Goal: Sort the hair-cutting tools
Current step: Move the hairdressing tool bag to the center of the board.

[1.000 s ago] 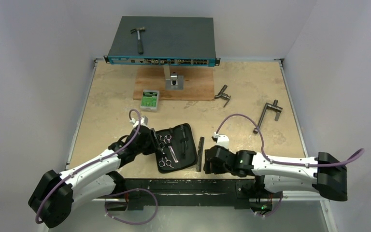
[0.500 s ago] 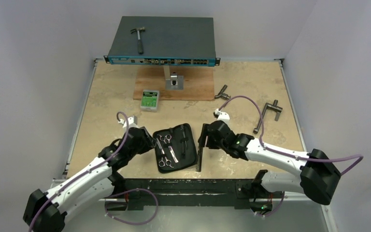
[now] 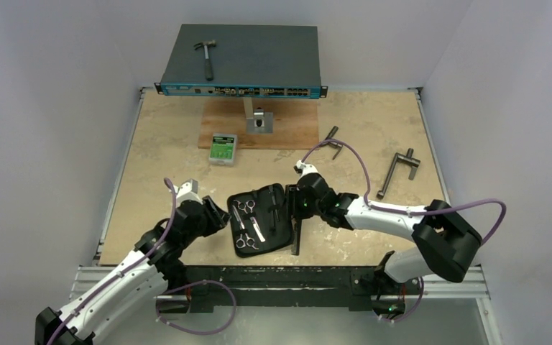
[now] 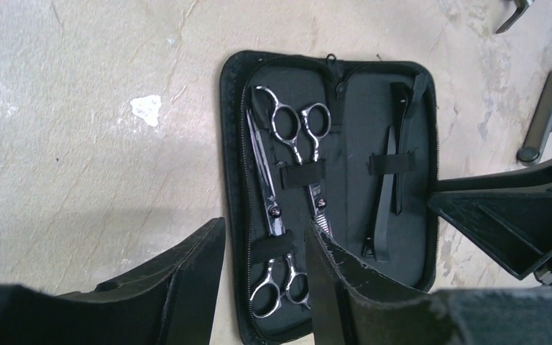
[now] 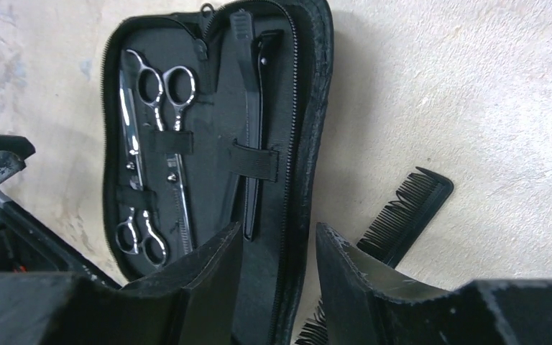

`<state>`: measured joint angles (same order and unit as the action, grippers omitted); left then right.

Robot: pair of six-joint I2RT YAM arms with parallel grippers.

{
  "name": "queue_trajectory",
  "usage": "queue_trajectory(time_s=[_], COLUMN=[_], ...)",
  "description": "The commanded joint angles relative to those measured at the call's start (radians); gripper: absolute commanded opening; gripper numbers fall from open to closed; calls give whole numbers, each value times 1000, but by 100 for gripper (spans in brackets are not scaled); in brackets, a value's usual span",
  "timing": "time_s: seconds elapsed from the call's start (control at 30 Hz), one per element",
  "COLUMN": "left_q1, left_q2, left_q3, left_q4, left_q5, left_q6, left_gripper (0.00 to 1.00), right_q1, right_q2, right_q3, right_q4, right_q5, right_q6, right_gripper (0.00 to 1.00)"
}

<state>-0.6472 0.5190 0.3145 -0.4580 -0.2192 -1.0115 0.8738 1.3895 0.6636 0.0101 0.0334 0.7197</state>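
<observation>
**Case** [image 4: 352, 122]: black, zipped, laid open and flat on the tabletop [image 3: 165, 144], directly below both sets of fingers.

**Scissors** [image 4: 298, 147]: silver, ring handles at the far end, held under an elastic strap in the case's left half.

**Second scissors** [image 4: 273, 212]: same make, turned the other way. Its rings show in the gap between our left fingers [image 4: 187, 280].

**Hair clips** [image 4: 387, 208]: slim and black, strapped in the other half of the case. Their near ends lie close beside the left one of our right fingers [image 5: 201, 280].

**Comb** [image 5: 402, 215]: long and black, outside the case and flat on the tabletop just beside its edge. It runs from the right of our right fingers to beneath them.

**Left fingers:** parted and grasping nothing, poised above the case's left edge.

**Right fingers:** parted and empty, poised above the case's right edge.

**Step in hand, as we judge it:** scissors and clips are stowed, and the comb is the one piece not yet put away.

**Next move, as we judge it:** we shift our right fingers slightly leftward with the case's right edge, and leave the comb where it lies. Whether a free strap waits for it, we cannot tell.
</observation>
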Motion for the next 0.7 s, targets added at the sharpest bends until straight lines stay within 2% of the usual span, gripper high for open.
queue_trajectory(time_s=[0.0, 0.1, 0.3, 0.4, 0.67], left_q1=[5, 6, 5, 6, 5], left_q2=[-16, -1, -2, -34, -102], left_q3=[-35, -52, -57, -48, -36], left_q4=[-2, 13, 3, -39, -127], left_q5=[38, 52, 59, 45, -2], left_q6=[-10, -13, -18, -15, -12], left_gripper=[44, 44, 44, 44, 44], right_q1=[-2, -3, -1, 0, 16], right_q2=[9, 18, 98, 135, 231], right_q3=[48, 26, -1, -4, 31], right_q4=[29, 65, 192, 254, 358], right_q5=[-10, -28, -111, -146, -174], right_q6=[-47, -44, -14, 11, 47], right_gripper=[41, 38, 21, 17, 13])
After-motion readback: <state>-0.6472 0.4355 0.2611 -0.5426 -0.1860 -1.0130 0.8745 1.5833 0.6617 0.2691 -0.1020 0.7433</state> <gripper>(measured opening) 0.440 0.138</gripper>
